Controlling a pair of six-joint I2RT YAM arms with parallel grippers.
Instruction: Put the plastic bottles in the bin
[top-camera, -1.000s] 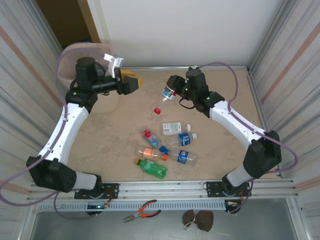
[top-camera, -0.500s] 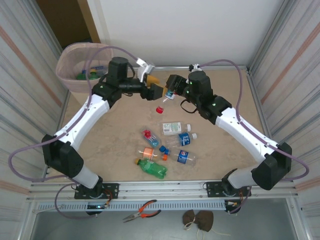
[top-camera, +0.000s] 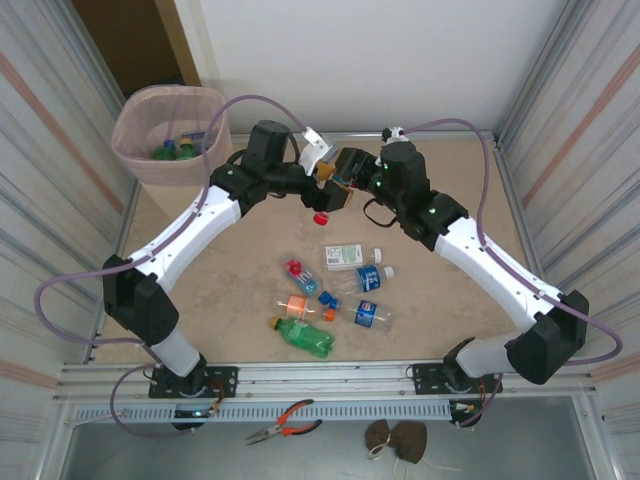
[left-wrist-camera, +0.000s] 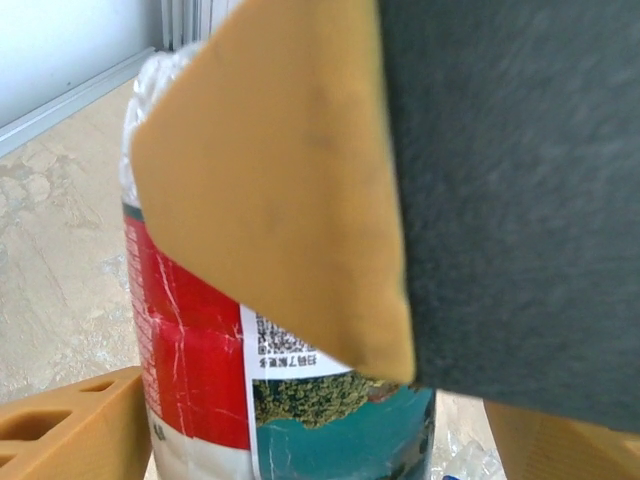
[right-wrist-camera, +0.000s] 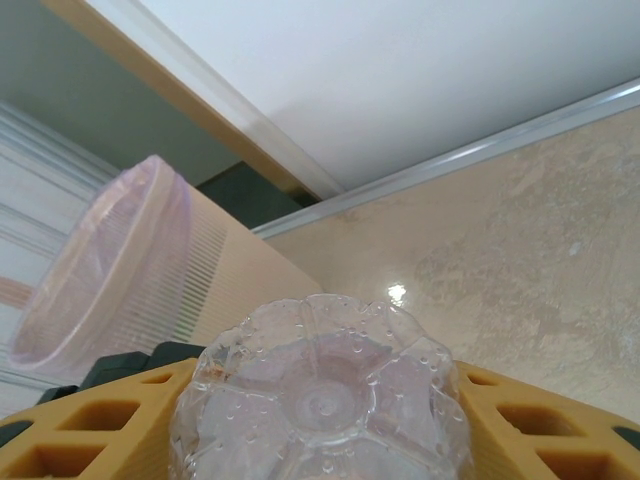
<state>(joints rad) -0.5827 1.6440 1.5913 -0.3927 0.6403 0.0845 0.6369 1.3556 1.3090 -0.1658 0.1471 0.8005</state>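
As the two arms meet nose to nose well to the right of the tall beige bin with the pink bag liner (top-camera: 160, 172), the right gripper (top-camera: 348, 170) has its yellow honeycomb fingers (right-wrist-camera: 90, 425) pressed against both sides of a clear plastic bottle with a red and teal label (right-wrist-camera: 320, 400). That's a firm hold, with the bottle's base facing the wrist camera.

The left gripper (top-camera: 325, 187) is right up against that same bottle. From its wrist, one yellow-padded finger (left-wrist-camera: 290, 180) crosses in front of the label, and those jaws are spread wide. So the held bottle sits between the two grippers, outside the bin, whose rim is off to its left.

Down inside the bin lie green and blue-capped bottles (top-camera: 168, 150). Above the beige marbled tabletop (top-camera: 230, 260), the held bottle's small red cap (top-camera: 320, 218) shows just nearer the arm bases than the grippers. Farther again from the bin is a loose cluster, including a clear bottle with a white label (top-camera: 350, 257) and a green bottle with an orange cap (top-camera: 305, 338).
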